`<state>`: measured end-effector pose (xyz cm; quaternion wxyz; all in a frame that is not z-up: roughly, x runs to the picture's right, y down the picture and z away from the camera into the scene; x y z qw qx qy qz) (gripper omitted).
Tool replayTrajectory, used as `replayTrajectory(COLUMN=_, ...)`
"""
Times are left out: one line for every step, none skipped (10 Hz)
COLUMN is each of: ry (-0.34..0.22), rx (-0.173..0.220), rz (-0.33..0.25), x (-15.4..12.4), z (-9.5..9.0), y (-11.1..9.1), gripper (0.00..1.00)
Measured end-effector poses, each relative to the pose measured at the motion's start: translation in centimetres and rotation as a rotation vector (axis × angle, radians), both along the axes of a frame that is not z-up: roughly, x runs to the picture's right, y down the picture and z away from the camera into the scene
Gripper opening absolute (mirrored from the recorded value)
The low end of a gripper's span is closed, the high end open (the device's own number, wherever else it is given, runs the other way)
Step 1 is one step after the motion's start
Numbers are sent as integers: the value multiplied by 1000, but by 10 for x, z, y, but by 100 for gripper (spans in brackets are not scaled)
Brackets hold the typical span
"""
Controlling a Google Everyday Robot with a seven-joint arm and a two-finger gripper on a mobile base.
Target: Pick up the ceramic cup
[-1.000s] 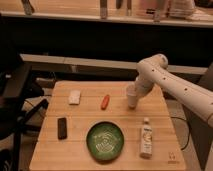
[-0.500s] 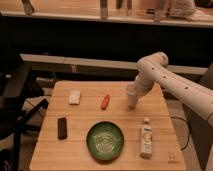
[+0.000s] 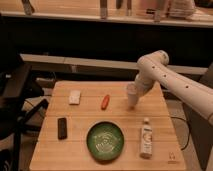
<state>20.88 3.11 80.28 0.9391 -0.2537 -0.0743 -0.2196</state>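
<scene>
The ceramic cup point(image 3: 132, 96) is a small white tapered cup on the wooden table point(image 3: 80, 150), right of centre near the far edge. My gripper point(image 3: 136, 90) comes down from the white arm point(image 3: 165, 75) on the right and sits right at the cup's top, merging with it in the camera view. I cannot tell whether the cup rests on the table or hangs just above it.
A white squeeze bottle point(image 3: 146, 138) lies at the front right. A green plate point(image 3: 105, 140) sits front centre. A red-orange item point(image 3: 105, 102), a white block point(image 3: 74, 97) and a black object point(image 3: 62, 127) lie to the left. A dark chair point(image 3: 15, 95) stands at the left.
The arm and the cup stay almost in the same place; the cup may have risen very slightly.
</scene>
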Motion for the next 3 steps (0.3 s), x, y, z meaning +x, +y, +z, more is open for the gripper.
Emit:
replayTrajectory(ry=0, rx=1, rz=-1, x=0, z=-1, y=-1, gripper=3)
replayTrajectory(ry=0, rx=1, rz=-4, x=1, z=-2, y=-2, gripper=3)
replayTrajectory(ry=0, rx=1, rz=-6, x=1, z=-3, y=-2, gripper=3)
